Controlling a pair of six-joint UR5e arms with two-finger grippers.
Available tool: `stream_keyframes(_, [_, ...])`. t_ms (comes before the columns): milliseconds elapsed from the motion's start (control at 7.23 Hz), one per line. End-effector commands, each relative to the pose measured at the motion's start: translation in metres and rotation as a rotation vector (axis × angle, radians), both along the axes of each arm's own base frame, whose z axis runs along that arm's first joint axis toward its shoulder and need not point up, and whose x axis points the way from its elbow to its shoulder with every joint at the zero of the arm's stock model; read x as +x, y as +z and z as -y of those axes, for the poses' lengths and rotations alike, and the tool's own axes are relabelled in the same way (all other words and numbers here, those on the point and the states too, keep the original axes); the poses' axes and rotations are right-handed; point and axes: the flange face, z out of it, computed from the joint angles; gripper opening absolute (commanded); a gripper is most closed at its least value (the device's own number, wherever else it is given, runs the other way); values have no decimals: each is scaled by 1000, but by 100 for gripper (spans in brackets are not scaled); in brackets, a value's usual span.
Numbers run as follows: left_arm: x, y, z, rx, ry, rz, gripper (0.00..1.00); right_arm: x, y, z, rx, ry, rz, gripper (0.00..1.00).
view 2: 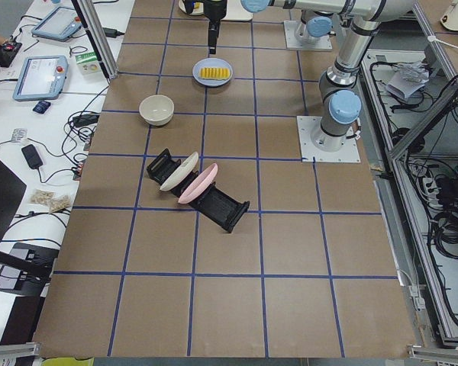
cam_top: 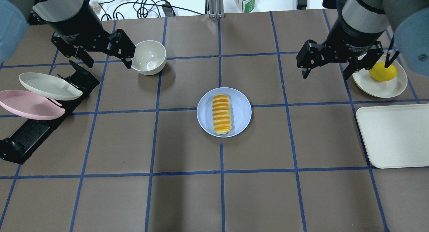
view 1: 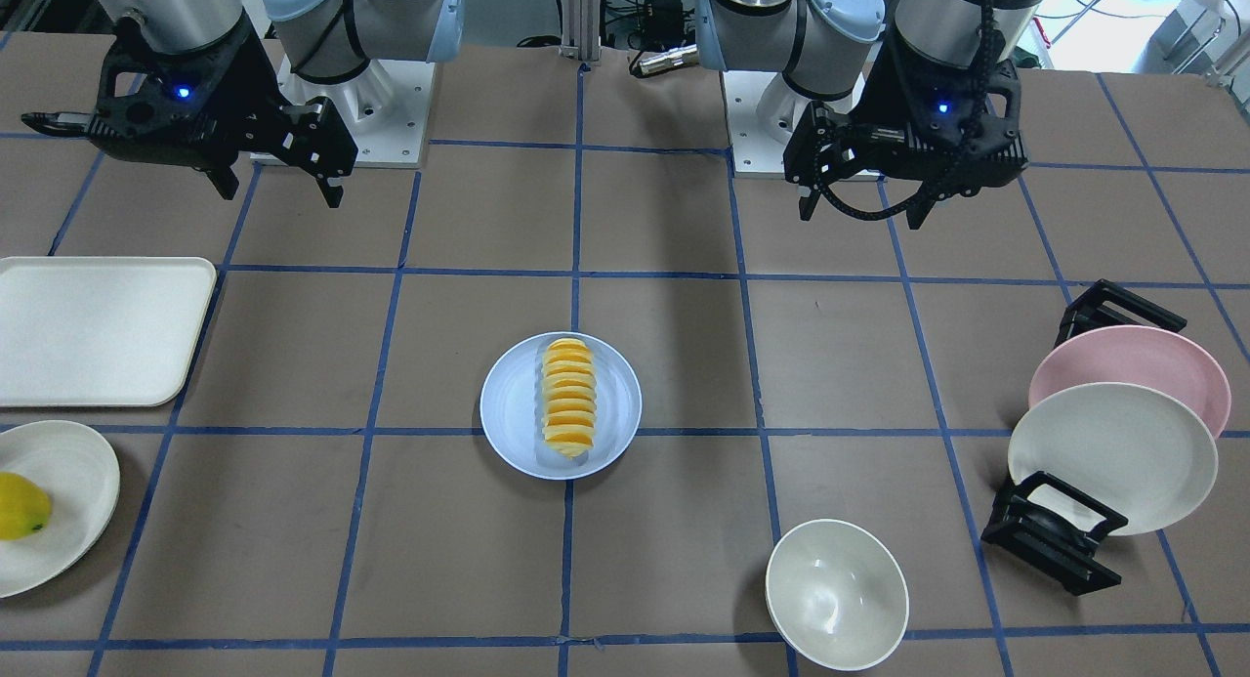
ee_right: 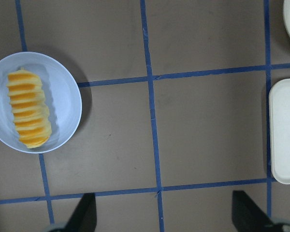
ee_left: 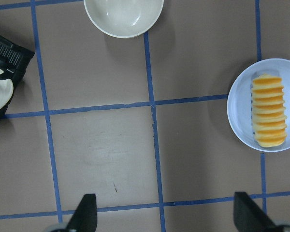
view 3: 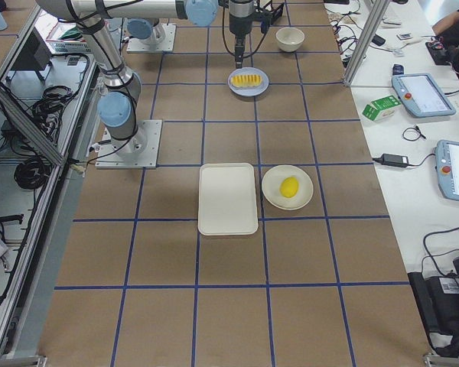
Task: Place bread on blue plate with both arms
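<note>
The bread [cam_top: 222, 114], a ridged yellow-orange loaf, lies on the blue plate [cam_top: 242, 106] at the table's middle; it also shows in the front view [view 1: 568, 397] on the plate [view 1: 512, 408], in the left wrist view [ee_left: 268, 110] and in the right wrist view [ee_right: 29, 109]. My left gripper [cam_top: 107, 59] is open and empty, high above the table to the plate's left. My right gripper [cam_top: 326, 73] is open and empty, high to the plate's right. Both are well apart from the bread.
A white bowl [cam_top: 148, 57] sits by the left gripper. A black rack [cam_top: 30, 131] holds a pink plate [cam_top: 28, 104] and a cream plate [cam_top: 47, 86] at the left. A cream plate [cam_top: 388, 86] with a yellow lemon [cam_top: 382, 71] and a white tray [cam_top: 395, 135] lie at the right.
</note>
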Motion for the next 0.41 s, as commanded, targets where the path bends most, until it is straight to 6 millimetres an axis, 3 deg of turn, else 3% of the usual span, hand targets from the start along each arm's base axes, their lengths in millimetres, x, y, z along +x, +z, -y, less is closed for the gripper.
stream_keyframes(0, [0,-2,1,3,0,1,100,0,0,0,0,5,3,100])
stream_keyframes(277, [0,-1,0,1,0,-1,100,1,-2,0,6,3,10,100])
